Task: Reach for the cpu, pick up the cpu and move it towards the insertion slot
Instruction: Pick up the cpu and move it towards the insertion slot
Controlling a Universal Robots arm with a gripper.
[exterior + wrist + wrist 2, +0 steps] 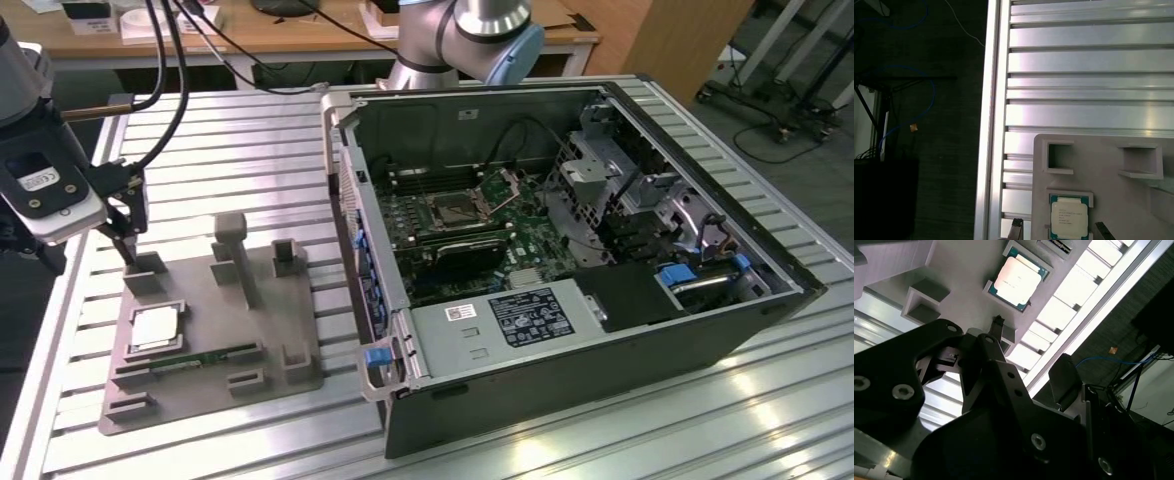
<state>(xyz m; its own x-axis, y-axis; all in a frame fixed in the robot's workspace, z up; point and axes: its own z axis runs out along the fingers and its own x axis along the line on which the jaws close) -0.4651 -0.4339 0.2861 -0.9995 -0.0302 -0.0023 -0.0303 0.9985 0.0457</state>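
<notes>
One cpu sits at the exterior view's left, on one grey plastic tray, along with one narrow green circuit strip. One open computer case takes the centre and right, holding one insertion slot. One robot arm stands at the top.

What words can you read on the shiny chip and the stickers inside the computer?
The cpu: print on its top, too small to read.
Black label on the metal box: too small to read.
White sticker beside it: too small to read.
</notes>
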